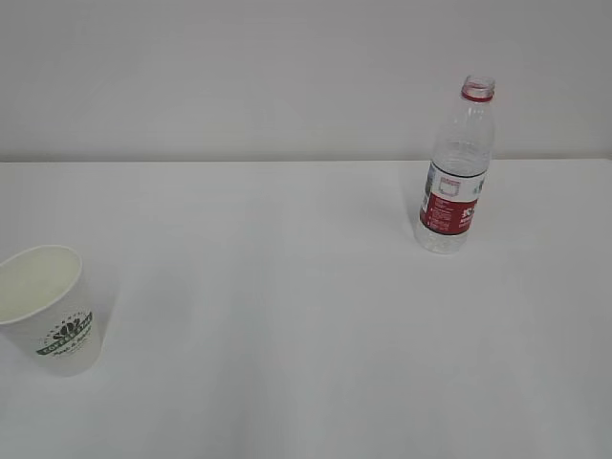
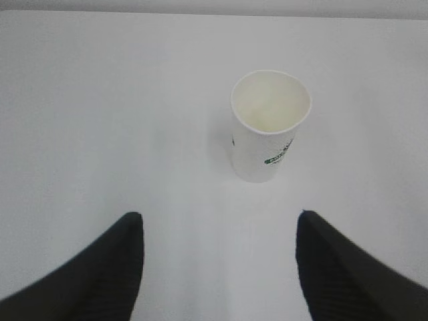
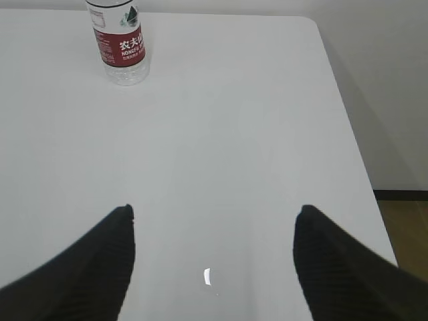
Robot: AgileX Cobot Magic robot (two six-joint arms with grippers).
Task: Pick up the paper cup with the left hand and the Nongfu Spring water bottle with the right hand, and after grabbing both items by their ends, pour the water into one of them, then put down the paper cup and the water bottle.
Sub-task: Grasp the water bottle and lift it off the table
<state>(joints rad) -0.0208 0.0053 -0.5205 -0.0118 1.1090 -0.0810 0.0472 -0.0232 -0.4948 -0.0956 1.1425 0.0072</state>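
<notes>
1. Exterior view: cup (image 1: 50, 308) upright at near left, bottle (image 1: 457, 172) upright and uncapped at far right, well apart on the table (image 1: 287, 306). No arms in sight.
2. Left wrist view: left gripper (image 2: 219, 264) spread wide, nothing held; cup ahead, apparently empty. Best advanced forward and slightly right.
3. Right wrist view: right gripper (image 3: 214, 264) likewise spread and empty; bottle far off to upper left. Water level impossible to judge.

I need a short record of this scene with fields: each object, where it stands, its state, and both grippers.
paper cup: upright, near left of the white table, looks empty
water bottle: upright, far right, no cap
left gripper: open, empty, cup ahead of it, slightly to the right
right gripper: open, empty, bottle far ahead, to the left
contact: none; both items untouched
</notes>
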